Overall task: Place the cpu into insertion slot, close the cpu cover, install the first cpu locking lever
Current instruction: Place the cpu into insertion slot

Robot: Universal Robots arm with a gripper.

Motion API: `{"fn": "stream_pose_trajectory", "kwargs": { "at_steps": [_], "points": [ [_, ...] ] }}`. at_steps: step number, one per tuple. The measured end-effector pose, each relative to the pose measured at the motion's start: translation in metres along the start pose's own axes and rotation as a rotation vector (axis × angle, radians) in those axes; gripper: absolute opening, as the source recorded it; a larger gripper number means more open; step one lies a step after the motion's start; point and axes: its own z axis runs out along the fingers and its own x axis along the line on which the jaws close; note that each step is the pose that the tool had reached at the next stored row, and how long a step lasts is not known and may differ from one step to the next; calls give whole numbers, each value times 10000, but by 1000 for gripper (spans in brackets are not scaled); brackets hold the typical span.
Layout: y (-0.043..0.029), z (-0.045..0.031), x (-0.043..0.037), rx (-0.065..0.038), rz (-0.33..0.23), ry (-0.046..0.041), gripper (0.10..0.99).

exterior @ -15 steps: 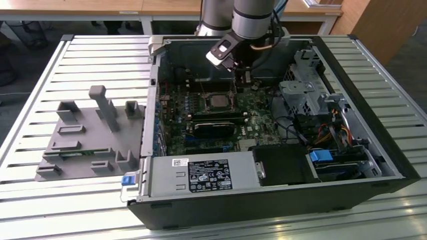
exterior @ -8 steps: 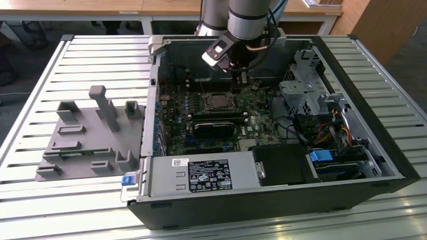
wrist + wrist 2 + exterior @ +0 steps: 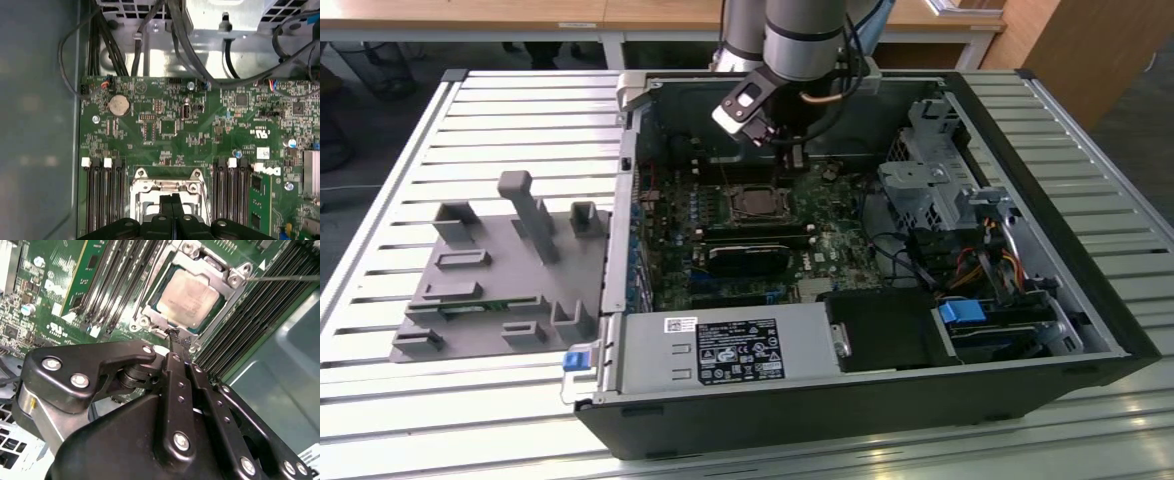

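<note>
In the second wrist view the cpu [image 3: 192,297], a pale silver-beige square, lies seated in the insertion slot on the green board. The silver cpu cover [image 3: 220,270] lies flat around it. A thin metal locking lever [image 3: 290,277] runs out from the socket's corner. My gripper [image 3: 177,337] is shut, with its black fingertips together at the socket's edge and nothing visible between them. The first wrist view shows the shut fingers [image 3: 171,207] over the cover frame [image 3: 145,187]. In the exterior view my gripper [image 3: 794,158] hangs just behind the insertion slot [image 3: 754,203].
The open computer case [image 3: 1067,330] lies on a slatted metal table [image 3: 400,150]. Black memory slots [image 3: 125,285] flank the socket. A grey parts fixture [image 3: 500,270] sits at the exterior view's left. A power supply [image 3: 720,350], a drive cage [image 3: 934,190] and cables [image 3: 150,30] crowd the board.
</note>
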Motion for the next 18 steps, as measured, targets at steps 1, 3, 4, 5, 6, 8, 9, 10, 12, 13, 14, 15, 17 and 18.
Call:
{"fn": "stream_pose_trajectory", "kwargs": {
  "at_steps": [1,3,4,5,6,8,9,10,12,13,14,15,17,18],
  "points": [
    [-14,1,0,-1,0,1,106],
    [-39,4,0,-1,0,3,106],
    [-51,5,0,-1,-1,2,106],
    [-63,7,0,-1,-1,2,106],
    [-77,8,0,-2,0,3,106],
    [-102,10,0,0,0,1,106],
    [-108,11,0,0,0,2,106],
    [-109,10,0,0,0,0,106],
    [-111,11,0,-1,-1,1,106],
    [-114,12,0,-1,0,3,106],
    [-119,13,0,-1,1,3,106],
    [-125,15,0,-2,0,4,106],
    [-145,17,0,-1,-1,3,106],
    [-157,16,0,-1,0,3,106]
  ]
}}
